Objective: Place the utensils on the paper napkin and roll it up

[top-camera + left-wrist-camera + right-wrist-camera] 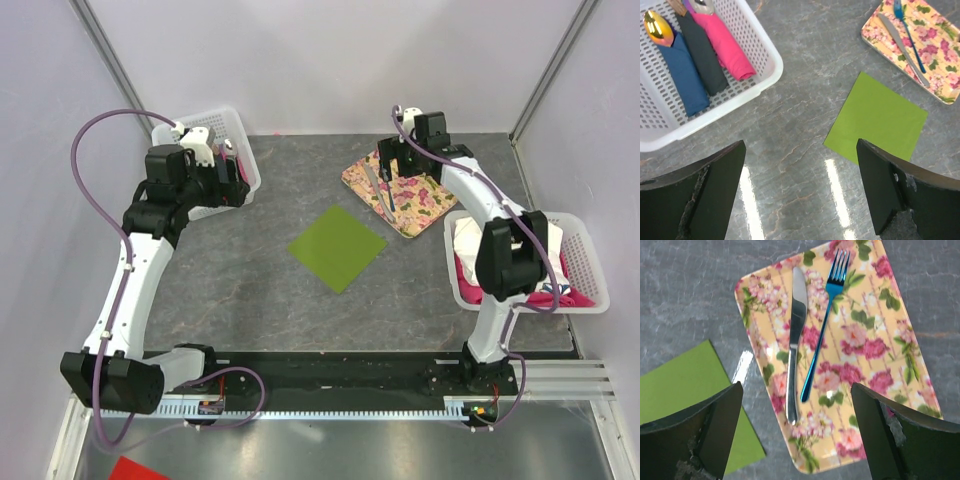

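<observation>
The olive-green paper napkin (337, 247) lies flat and unrolled mid-table; it also shows in the left wrist view (876, 120) and the right wrist view (685, 387). A silver knife (795, 340) and a bright blue fork (823, 325) lie side by side on the floral tray (420, 205). My right gripper (797, 432) hangs open and empty above the tray's far part, over the fork's tines. My left gripper (800, 187) is open and empty above bare table, between the white basket and the napkin.
A white basket (747, 92) at the back left holds dark blue, black and pink napkin bundles with a gold spoon (659, 27). A second white basket (590, 275) at the right holds white and pink cloths. Walls enclose the table.
</observation>
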Robot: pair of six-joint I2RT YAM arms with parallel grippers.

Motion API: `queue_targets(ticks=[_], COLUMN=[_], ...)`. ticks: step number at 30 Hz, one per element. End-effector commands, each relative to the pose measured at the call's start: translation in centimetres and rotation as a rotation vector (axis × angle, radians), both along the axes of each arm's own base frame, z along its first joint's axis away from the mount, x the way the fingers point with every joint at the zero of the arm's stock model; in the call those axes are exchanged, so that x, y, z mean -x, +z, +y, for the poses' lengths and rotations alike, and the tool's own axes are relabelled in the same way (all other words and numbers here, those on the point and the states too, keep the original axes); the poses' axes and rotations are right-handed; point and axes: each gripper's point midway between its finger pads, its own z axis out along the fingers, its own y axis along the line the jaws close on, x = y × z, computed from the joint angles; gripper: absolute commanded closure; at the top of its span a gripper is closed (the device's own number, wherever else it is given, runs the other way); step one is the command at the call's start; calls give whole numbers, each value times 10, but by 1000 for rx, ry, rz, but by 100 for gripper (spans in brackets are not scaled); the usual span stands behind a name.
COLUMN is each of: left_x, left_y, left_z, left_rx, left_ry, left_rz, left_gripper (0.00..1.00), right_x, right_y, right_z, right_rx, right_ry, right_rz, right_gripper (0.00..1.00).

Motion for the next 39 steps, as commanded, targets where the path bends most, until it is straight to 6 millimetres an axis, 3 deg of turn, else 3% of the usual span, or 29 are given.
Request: queue_targets(ticks=[1, 2, 4, 5, 6, 8, 10, 14, 25, 33, 39], left_x=[-2, -4, -2, -3, -3, -4, -5, -9, -13, -13, -16], left_y=[22, 26, 19, 16, 14, 8, 6, -1, -15, -26, -28], left_z=[-16, -16, -16, -16, -16, -17, -17, -15, -12, -5, -3], left_rx=[36, 33, 23, 21, 21, 23, 22, 13, 6, -16, -18], left_ry=[-96, -103, -110, -112, -114, -119, -120, -105, -82, -52, -32], left_rz=[-118, -155, -166, -162, -159, -140, -138, -126, -96, -82, -81], left_gripper=[0, 0, 0, 0, 0, 0, 0, 0, 0, 0, 0], right_x=[-28, -32, -42, -45, -50, -56, -58, -57, -45, -43, -33], right_y=[7, -6, -5, -19, -18, -38, -47, -72, -119, -137, -149], right_z=[19, 22, 27, 28, 29, 33, 36, 37, 34, 34, 34], right_rx=[-26, -19, -3, 10, 14, 28, 36, 50, 85, 94, 120], right_ry=[11, 13, 8, 5, 2, 2, 8, 14, 21, 5, 9], right_rz=[-22, -1, -16, 5, -3, 27, 36, 83, 181, 215, 248], right_gripper=[2, 3, 4, 5, 7, 22, 26, 46, 59, 61, 74])
